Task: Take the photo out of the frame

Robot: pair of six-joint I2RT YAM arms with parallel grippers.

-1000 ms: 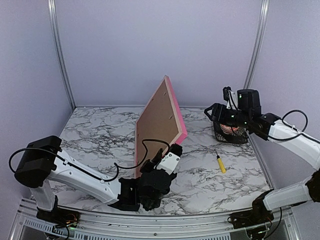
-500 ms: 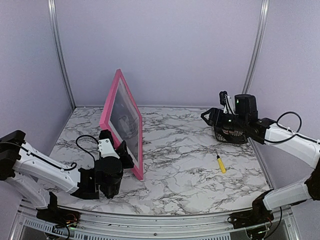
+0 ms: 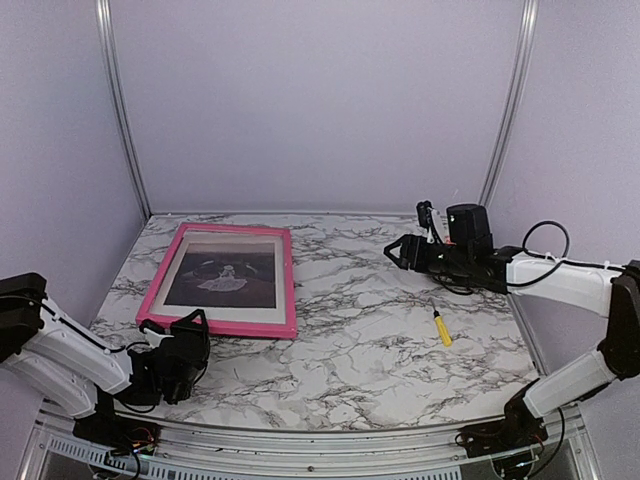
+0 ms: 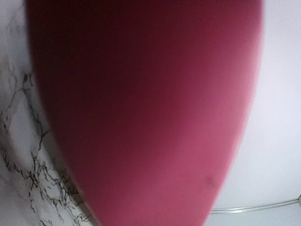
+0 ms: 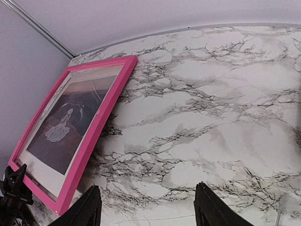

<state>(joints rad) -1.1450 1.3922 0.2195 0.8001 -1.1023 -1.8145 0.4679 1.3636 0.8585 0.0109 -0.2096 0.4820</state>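
We see the pink frame [image 3: 291, 285] held face up at a tilt, its near edge raised off the marble table [image 3: 380, 350], directly ahead of the left gripper [image 3: 189, 323]. That gripper is at the frame's near edge, close to the near left corner, with its black fingers clamped over the pink border. The left wrist camera is so close that a pink blur of the frame [image 4: 150, 117] fills the middle of the view, with marble at the left and pale wall at the right.

The photo [image 3: 225, 277] sits inside the frame, just beyond the left gripper's fingertips. It is a dark brownish print with a small white figure in the middle and a pale margin around it.

The right gripper [image 3: 397, 252] hangs above the table well apart from the frame and points towards it. Its two fingers [image 5: 91, 209] are spread wide and nothing is between them. From its wrist camera, the frame [image 5: 101, 117] and the photo [image 5: 66, 125] lie far ahead and to the left across bare marble [image 5: 211, 117], and the left gripper [image 5: 13, 183] shows as a dark shape at the frame's left corner.

A small yellow screwdriver [image 3: 440, 327] lies on the table near the right gripper, on the side towards the arm bases, and touches neither gripper.
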